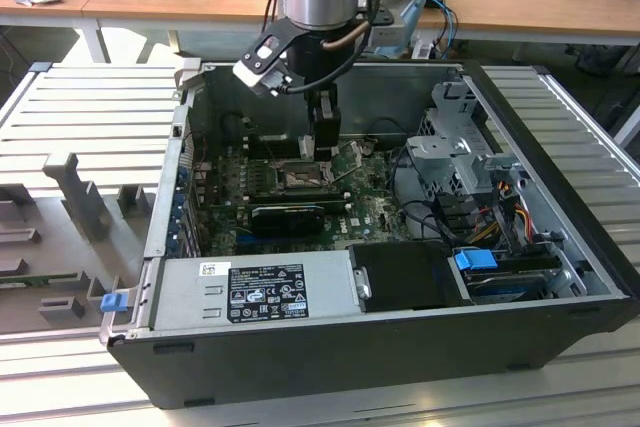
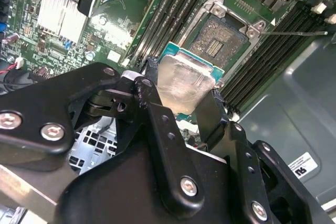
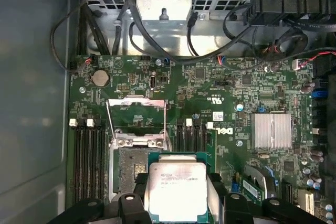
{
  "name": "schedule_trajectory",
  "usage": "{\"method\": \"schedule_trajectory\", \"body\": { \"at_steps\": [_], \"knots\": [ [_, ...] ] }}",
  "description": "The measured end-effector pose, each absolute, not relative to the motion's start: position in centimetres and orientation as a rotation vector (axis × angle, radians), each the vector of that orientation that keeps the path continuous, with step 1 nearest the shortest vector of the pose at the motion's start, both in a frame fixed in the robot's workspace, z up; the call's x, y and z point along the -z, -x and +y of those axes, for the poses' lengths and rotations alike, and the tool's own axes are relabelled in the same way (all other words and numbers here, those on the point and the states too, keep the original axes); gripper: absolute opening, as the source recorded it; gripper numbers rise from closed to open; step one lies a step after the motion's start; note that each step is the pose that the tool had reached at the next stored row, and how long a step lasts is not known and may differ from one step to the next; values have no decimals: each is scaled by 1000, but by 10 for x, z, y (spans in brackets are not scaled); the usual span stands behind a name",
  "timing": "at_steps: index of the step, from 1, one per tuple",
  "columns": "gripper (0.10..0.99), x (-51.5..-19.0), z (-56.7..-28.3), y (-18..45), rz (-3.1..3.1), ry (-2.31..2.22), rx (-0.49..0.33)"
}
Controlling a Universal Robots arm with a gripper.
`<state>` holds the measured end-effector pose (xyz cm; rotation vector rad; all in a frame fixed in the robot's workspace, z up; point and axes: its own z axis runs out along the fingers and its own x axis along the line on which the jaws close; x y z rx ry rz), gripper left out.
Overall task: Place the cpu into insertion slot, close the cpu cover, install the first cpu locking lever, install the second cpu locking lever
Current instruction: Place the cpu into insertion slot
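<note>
above open insertion slot [image 2: 220, 40], fingers [image 2: 209, 109] clamped on cpu [image 2: 184, 80] sides.

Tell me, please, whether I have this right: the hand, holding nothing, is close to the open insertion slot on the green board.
Not quite: the hand is not empty but shut on the cpu, as both wrist views show. It is indeed close to the open insertion slot on the green board.

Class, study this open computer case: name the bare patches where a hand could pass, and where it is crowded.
Free: the ribbed table on either side of the case, and the bare grey panel beside the board. Crowded: by the slot, where the pincer holds the cpu, and the cabled drive cage.
</note>
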<state>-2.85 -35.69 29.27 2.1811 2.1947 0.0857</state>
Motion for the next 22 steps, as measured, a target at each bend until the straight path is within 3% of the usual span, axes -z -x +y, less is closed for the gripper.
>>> {"method": "schedule_trajectory", "body": {
  "at_steps": [22],
  "knots": [
    [529,-265,-356,33,2202,-2175,-86]
  ]
}}
